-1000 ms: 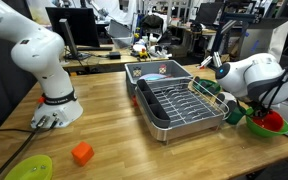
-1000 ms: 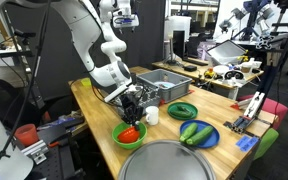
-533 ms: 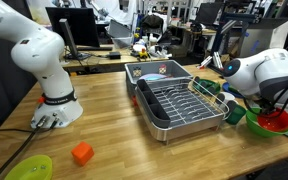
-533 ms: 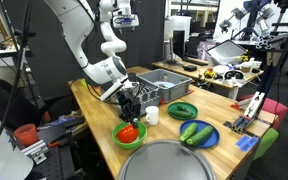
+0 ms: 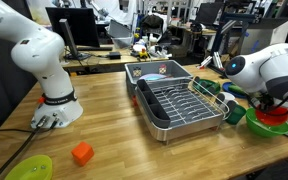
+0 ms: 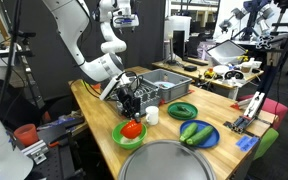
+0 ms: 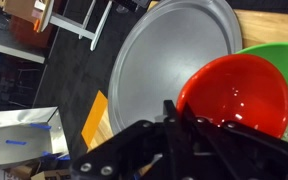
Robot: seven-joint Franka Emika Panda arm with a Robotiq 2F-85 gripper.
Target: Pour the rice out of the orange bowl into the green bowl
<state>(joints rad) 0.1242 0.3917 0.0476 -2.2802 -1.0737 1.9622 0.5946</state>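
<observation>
My gripper point(image 7: 184, 125) is shut on the rim of the orange bowl point(image 7: 239, 90), a glossy red-orange bowl held above the green bowl point(image 7: 279, 60). White rice lies in the green bowl at the right edge of the wrist view. In both exterior views the orange bowl point(image 6: 132, 128) point(image 5: 272, 117) hangs just over the green bowl point(image 6: 124, 137) point(image 5: 269, 130), under my gripper point(image 6: 132, 110). The inside of the orange bowl looks bare in the wrist view.
A large round metal pan point(image 7: 169, 60) point(image 6: 174, 162) lies beside the green bowl. A dish rack in a grey tray point(image 5: 179, 105), a white cup point(image 6: 152, 115), a green dish point(image 6: 182, 110), a blue plate with green vegetables point(image 6: 196, 133), an orange cube point(image 5: 81, 153) and a yellow-green dish point(image 5: 29, 168) are on the table.
The arm has lifted and the orange bowl has risen a little above the green bowl, staying in my grip.
</observation>
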